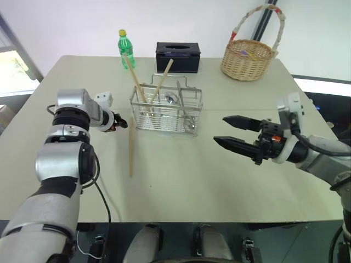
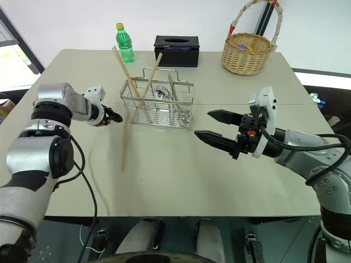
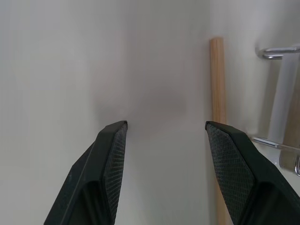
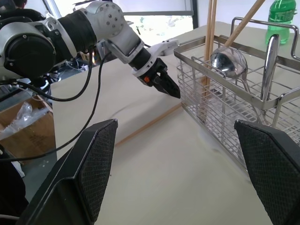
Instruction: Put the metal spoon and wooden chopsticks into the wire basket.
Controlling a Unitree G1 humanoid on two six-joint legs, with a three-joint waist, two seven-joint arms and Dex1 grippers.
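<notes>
Wire basket (image 1: 166, 109) holds spoon (image 1: 170, 99), three chopsticks (image 1: 143, 92).

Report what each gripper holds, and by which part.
Nothing is held. The left gripper is open above the table beside a loose chopstick; the right gripper is open in the air.

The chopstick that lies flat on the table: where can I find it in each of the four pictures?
Left eye view: chopstick left of the wire basket, below the left gripper.
Right eye view: same place.
Left wrist view: upright strip by one finger.
Right wrist view: slanting toward the basket's foot.
Shared landmark: the wire basket.
</notes>
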